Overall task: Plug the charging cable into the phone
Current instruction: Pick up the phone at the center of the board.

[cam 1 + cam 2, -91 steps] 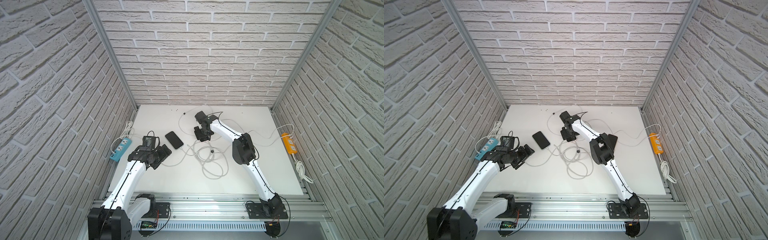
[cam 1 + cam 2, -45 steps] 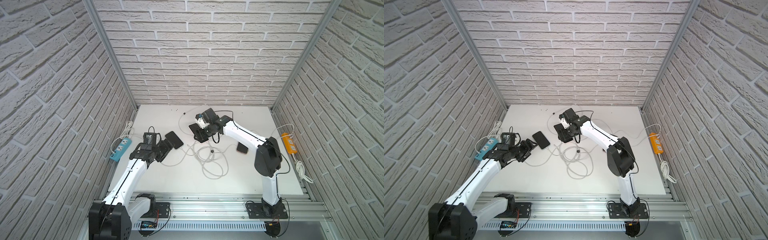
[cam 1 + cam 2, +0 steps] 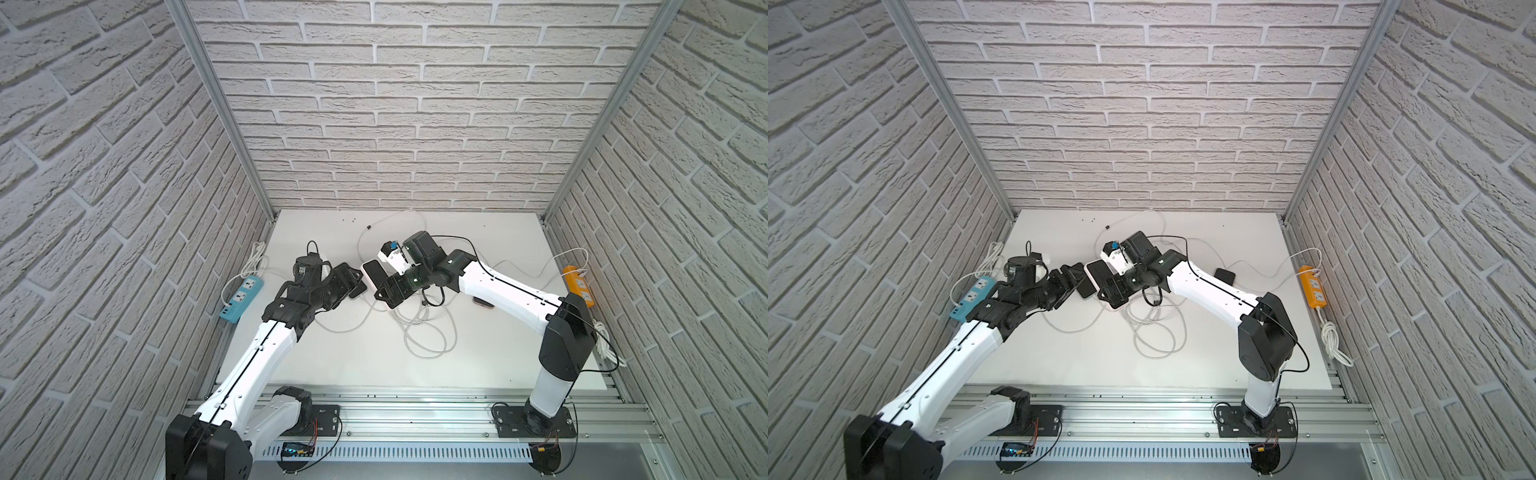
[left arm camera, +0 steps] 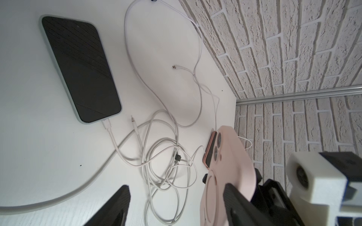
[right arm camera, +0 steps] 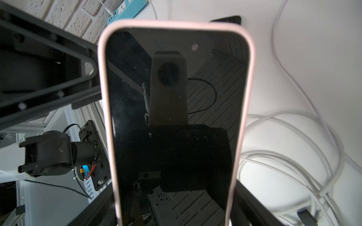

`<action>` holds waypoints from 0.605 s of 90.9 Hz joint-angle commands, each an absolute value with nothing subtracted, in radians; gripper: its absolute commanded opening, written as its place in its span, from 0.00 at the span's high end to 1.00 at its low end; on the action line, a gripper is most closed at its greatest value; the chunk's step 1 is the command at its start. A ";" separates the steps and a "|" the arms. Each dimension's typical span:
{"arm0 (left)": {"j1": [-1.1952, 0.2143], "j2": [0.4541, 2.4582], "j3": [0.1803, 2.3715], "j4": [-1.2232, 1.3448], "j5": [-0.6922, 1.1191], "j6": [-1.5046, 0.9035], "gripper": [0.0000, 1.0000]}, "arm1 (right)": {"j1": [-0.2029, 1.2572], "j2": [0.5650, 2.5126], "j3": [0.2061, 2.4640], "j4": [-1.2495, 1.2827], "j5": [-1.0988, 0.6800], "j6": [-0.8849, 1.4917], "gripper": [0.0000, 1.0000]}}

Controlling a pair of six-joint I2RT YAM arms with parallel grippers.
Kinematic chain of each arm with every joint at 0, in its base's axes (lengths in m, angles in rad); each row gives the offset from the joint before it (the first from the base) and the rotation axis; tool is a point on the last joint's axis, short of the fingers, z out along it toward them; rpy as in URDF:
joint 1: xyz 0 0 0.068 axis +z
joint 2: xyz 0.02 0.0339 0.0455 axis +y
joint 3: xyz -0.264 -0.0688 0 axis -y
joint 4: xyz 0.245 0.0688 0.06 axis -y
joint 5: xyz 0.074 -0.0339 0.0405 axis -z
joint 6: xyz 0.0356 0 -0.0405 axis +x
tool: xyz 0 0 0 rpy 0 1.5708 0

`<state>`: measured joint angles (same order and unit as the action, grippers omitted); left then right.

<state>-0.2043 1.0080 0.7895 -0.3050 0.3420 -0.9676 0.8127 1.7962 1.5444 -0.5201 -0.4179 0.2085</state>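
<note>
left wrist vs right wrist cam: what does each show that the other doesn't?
Left wrist only: the white plug at the bottom edge of the grey-cased phone, a third phone, the back of the pink-cased phone. Right wrist only: that phone's dark screen, the blue power strip. Both: the pink-cased phone in the right gripper, tangled white cables.

Tangled cables point(image 3: 419, 322) across table point(image 3: 365, 370) centre
</note>
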 commanded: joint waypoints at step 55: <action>-0.312 0.955 0.735 -0.189 0.216 -1.014 0.25 | 0.861 1.821 1.579 -0.475 -0.469 0.256 0.71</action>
